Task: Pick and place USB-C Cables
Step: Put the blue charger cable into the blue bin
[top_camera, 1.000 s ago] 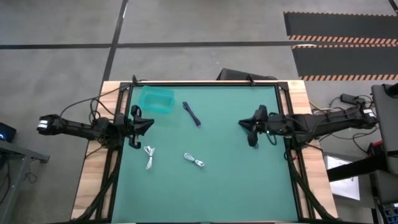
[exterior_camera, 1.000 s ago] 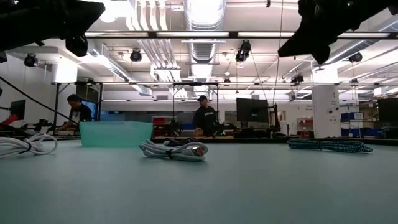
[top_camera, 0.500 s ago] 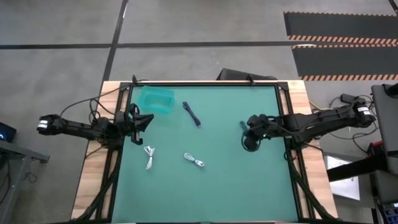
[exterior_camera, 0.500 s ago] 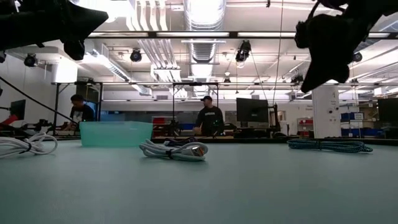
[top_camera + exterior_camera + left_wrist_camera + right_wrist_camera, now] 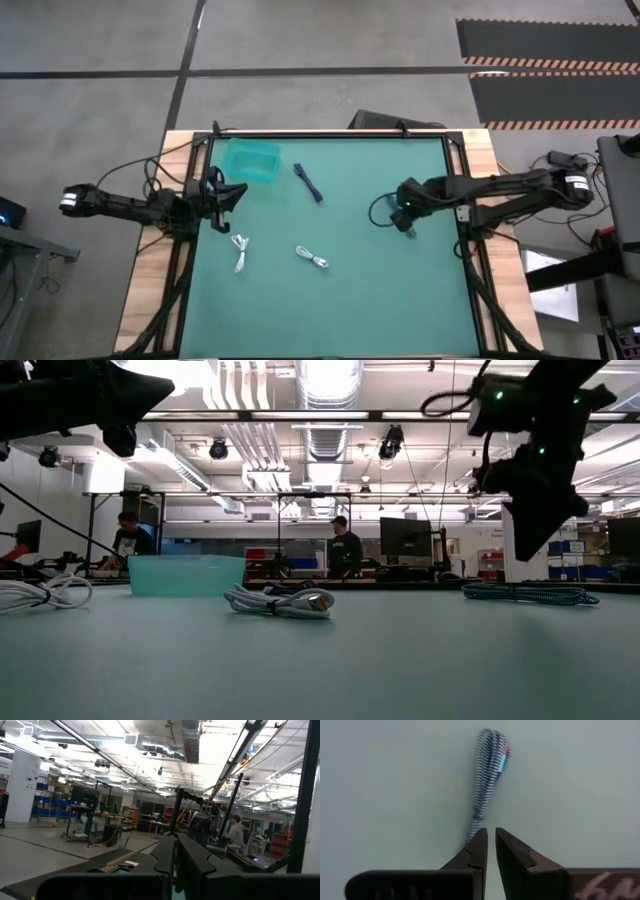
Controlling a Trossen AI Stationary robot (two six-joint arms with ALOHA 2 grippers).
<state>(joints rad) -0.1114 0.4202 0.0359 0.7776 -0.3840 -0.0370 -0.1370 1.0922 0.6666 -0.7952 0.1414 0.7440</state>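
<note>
One dark braided USB-C cable (image 5: pixel 308 183) lies on the green mat near the far edge, and another shows ahead of my right fingers in the right wrist view (image 5: pixel 487 780). Two white bundled cables (image 5: pixel 240 252) (image 5: pixel 313 258) lie nearer the middle. This second dark cable lies below my right gripper. My right gripper (image 5: pixel 406 218) (image 5: pixel 490 837) hangs above the mat to the right of the first dark cable, pointing down, fingers shut. My left gripper (image 5: pixel 236 190) (image 5: pixel 175 855) waits level at the left edge beside the teal tray (image 5: pixel 252 161), also shut.
The translucent teal tray stands at the far left corner of the mat. In the low view the second dark cable (image 5: pixel 530 595) lies to the right, one white cable (image 5: pixel 280 602) in the middle, and the other white cable (image 5: pixel 40 593) to the left. People stand in the room beyond.
My right arm has stayed reached out over the mat. Its gripper has tipped from level to pointing down and has come lower over the mat. The cables and my left arm have stayed put.
</note>
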